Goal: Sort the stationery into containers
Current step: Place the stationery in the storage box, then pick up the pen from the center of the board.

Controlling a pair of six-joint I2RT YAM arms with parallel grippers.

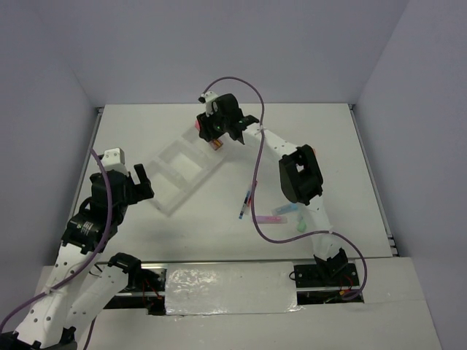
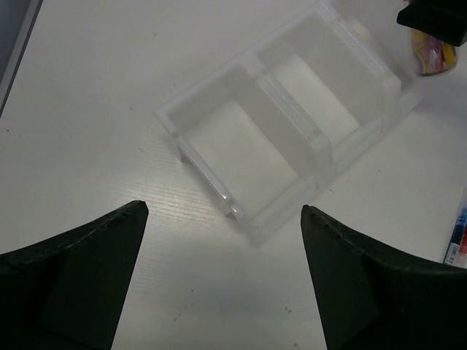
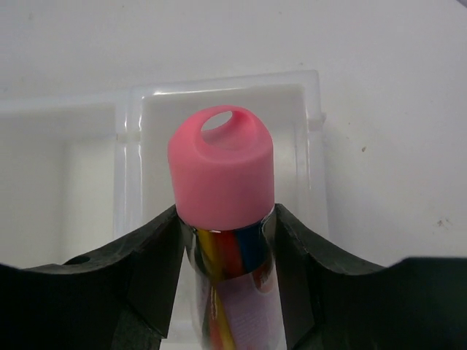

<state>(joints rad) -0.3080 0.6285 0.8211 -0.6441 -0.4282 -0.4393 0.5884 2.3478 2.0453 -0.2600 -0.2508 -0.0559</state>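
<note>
The translucent three-compartment tray [image 1: 188, 173] lies diagonally mid-table. My right gripper [image 1: 217, 137] is shut on the pink-capped cylinder [image 1: 216, 145] and holds it above the tray's far end. In the right wrist view the pink cap [image 3: 221, 171] stands between my fingers [image 3: 146, 255], over an end compartment [image 3: 306, 102]. My left gripper [image 1: 143, 182] is open and empty, just left of the tray's near end. Its view shows the tray [image 2: 211, 89] ahead with the compartments in sight empty, and the cylinder [image 2: 432, 55] at top right. Red and blue pens [image 1: 244, 205] lie right of the tray.
Pastel bars [image 1: 273, 217] and a green piece [image 1: 300, 223] lie beside the right arm's lower link. A pen end [image 2: 458, 235] shows at the right edge of the left wrist view. Walls enclose the table at the back and both sides.
</note>
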